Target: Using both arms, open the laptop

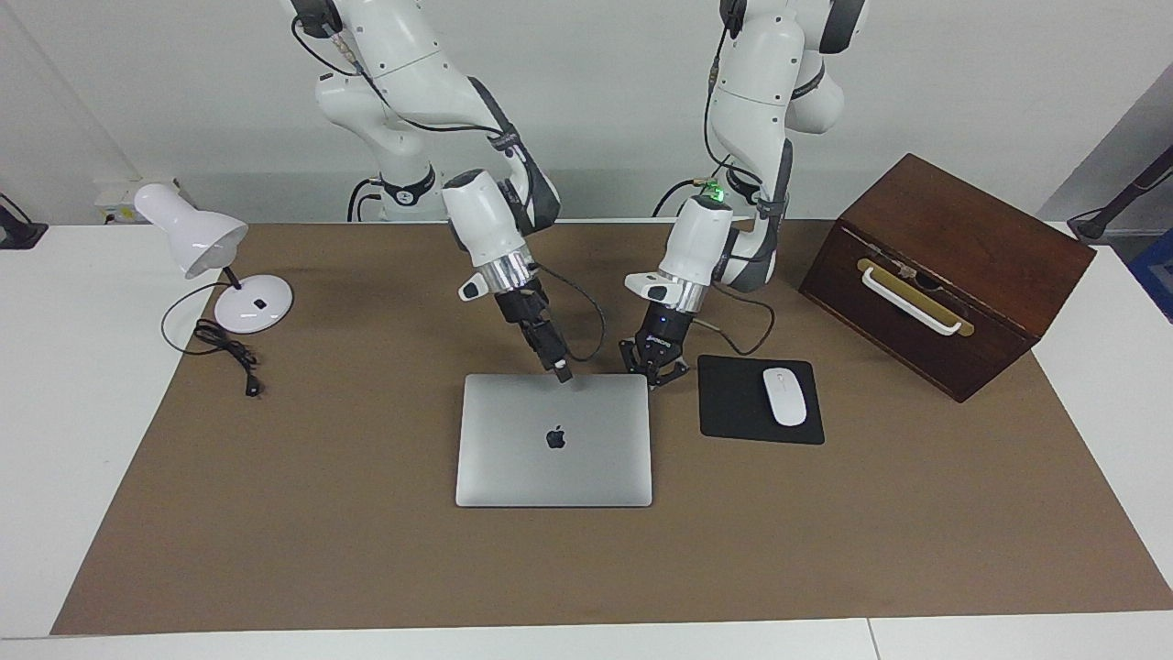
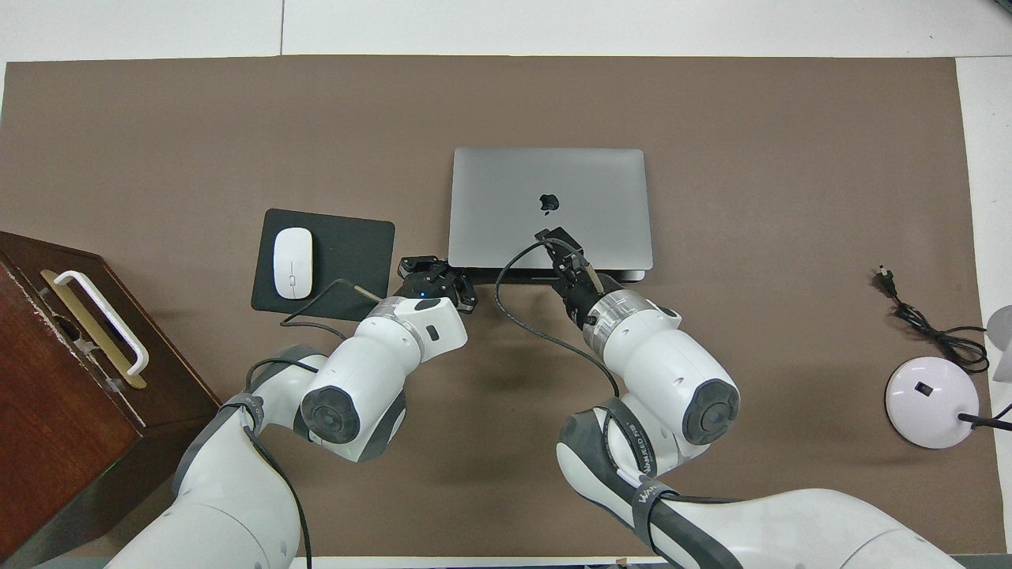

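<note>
Laptop [image 1: 553, 439] lies closed, centre of frame on the bench [image 1: 275, 513]. Left end effector [image 1: 653, 378] pinched together at its upper-right corner; right end effector [image 1: 563, 374] spread apart at the upper edge. Risk: base slides or lifts with lid if poorly pinned

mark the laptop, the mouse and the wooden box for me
laptop [image 1: 513, 458], facing view, bare lid beside the logo.
mouse [image 1: 784, 396], facing view, middle of its white shell.
wooden box [image 1: 971, 225], facing view, its sloping top panel.
</note>
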Action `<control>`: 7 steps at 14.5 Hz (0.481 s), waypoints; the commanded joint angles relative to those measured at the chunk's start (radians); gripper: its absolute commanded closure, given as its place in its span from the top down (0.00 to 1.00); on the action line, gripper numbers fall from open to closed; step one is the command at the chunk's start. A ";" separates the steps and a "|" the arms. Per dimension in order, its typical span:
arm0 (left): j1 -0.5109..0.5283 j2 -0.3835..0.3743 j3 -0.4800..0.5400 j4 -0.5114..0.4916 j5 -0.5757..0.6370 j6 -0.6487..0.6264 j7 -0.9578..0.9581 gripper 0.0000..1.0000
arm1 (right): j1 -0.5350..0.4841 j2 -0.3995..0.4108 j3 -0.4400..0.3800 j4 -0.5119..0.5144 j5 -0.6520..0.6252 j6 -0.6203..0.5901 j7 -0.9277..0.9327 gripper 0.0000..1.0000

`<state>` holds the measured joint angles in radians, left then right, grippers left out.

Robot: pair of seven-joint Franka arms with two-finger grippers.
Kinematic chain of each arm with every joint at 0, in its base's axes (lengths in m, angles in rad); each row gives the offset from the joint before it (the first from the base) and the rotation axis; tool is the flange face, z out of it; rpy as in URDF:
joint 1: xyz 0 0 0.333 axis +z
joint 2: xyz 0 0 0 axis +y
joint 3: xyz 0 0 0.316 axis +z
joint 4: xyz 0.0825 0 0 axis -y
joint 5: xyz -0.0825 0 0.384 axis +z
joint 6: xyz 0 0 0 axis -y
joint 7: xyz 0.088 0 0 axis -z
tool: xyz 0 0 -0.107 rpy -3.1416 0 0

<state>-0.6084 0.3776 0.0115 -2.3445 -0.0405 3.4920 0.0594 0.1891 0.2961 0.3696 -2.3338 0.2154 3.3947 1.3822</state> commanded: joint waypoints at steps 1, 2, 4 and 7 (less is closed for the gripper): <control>-0.014 0.052 -0.001 0.027 -0.006 0.013 0.011 0.00 | -0.010 0.031 0.002 0.036 0.024 0.012 -0.051 1.00; -0.014 0.052 -0.001 0.027 -0.006 0.013 0.011 0.00 | -0.010 0.032 -0.001 0.050 0.024 0.009 -0.051 1.00; -0.014 0.052 -0.001 0.027 -0.006 0.013 0.011 0.00 | -0.011 0.040 -0.003 0.074 0.024 -0.011 -0.052 1.00; -0.017 0.053 0.001 0.027 -0.006 0.013 0.011 0.00 | -0.011 0.046 -0.011 0.105 0.024 -0.034 -0.054 1.00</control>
<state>-0.6086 0.3779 0.0116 -2.3444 -0.0405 3.4925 0.0598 0.1885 0.3189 0.3536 -2.2728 0.2154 3.3744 1.3700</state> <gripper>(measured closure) 0.991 0.000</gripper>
